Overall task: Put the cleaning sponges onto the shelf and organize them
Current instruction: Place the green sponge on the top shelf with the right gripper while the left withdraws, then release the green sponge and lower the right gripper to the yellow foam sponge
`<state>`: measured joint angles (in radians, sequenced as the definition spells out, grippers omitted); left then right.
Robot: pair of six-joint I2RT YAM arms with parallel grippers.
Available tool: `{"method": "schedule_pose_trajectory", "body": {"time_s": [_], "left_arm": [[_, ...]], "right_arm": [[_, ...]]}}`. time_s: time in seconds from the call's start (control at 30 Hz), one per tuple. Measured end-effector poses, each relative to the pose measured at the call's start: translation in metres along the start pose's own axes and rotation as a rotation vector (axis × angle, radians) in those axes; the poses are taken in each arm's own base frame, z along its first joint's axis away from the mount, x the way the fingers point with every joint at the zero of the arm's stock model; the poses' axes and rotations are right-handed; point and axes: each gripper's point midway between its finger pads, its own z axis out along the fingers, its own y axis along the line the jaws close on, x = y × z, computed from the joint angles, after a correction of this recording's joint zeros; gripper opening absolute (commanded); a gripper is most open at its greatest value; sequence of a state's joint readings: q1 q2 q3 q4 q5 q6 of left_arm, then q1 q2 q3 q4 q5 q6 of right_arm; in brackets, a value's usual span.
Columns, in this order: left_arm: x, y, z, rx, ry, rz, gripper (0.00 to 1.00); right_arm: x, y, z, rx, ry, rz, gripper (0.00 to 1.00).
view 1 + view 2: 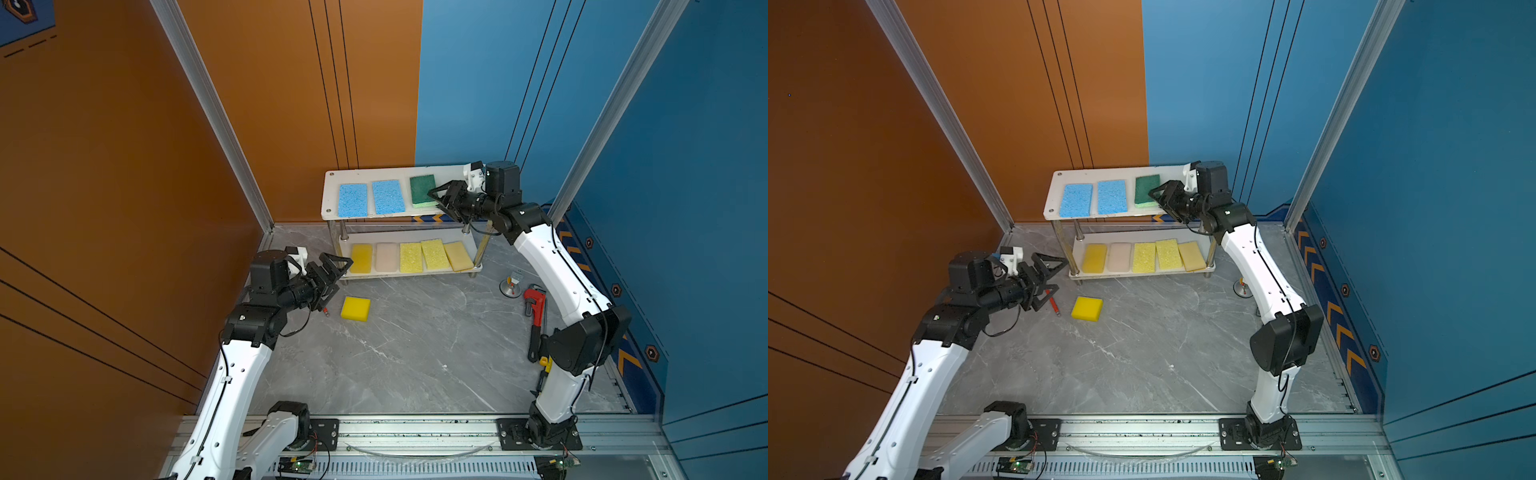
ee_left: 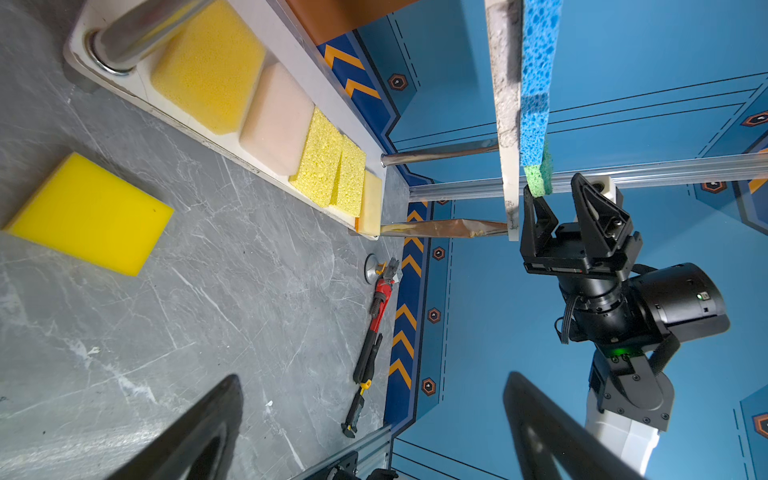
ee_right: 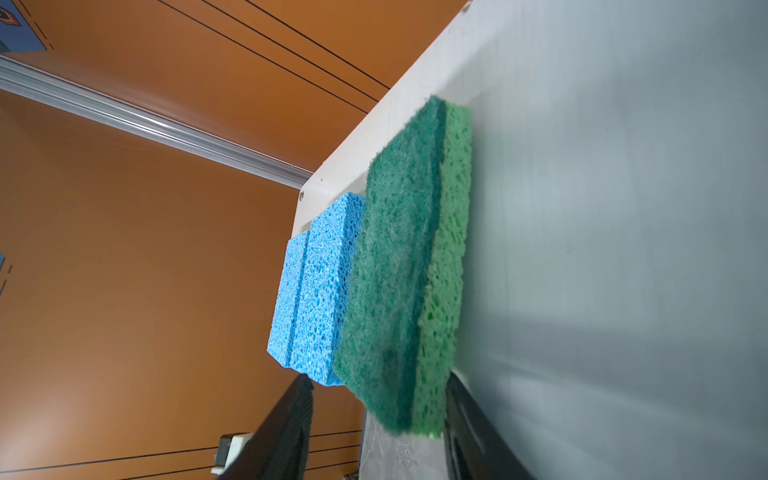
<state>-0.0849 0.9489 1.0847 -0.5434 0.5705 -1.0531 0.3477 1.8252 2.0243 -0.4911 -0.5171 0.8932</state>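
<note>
The shelf point(image 1: 374, 174) carried eight sponges point(image 1: 352, 200), the tabletop point(image 1: 415, 353) one yellow sponge point(image 1: 355, 308); my left fingers point(image 2: 523, 399) and right fingers point(image 2: 596, 212) stood open, empty.

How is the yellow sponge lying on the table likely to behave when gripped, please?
Probably light and squashy: the yellow sponge looks like a fine foam block. It lies flat on the table, so it should not roll.

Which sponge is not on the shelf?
The bright yellow sponge lying on the table; the other eight lie on the shelf.
</note>
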Motion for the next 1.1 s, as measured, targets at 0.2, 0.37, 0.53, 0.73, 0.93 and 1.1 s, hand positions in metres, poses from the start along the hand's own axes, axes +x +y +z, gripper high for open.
{"method": "schedule_pose_trajectory", "body": {"time_s": [0.2,0.37,0.53,0.73,0.93,1.1], "left_arm": [[0.000,0.002,0.003,-0.005,0.013,-0.003,0.98],[-0.002,0.002,0.003,-0.004,0.012,0.000,0.98],[-0.002,0.002,0.004,-0.005,0.015,0.001,0.98],[-0.002,0.003,0.005,-0.005,0.020,0.001,0.98],[-0.002,0.003,0.006,-0.007,0.021,0.009,0.98],[-0.001,0.008,0.007,-0.016,0.025,0.017,0.98]], "right_arm": [[0.002,-0.005,-0.006,0.053,0.000,-0.042,0.59],[0.004,-0.005,-0.014,0.112,-0.003,-0.094,0.61],[0.006,-0.005,-0.018,0.162,-0.011,-0.162,0.62],[0.009,-0.002,-0.022,0.199,-0.015,-0.254,0.63],[0.014,0.048,-0.048,0.118,-0.062,-0.383,0.65],[0.039,0.076,-0.094,0.048,-0.083,-0.418,0.65]]}}
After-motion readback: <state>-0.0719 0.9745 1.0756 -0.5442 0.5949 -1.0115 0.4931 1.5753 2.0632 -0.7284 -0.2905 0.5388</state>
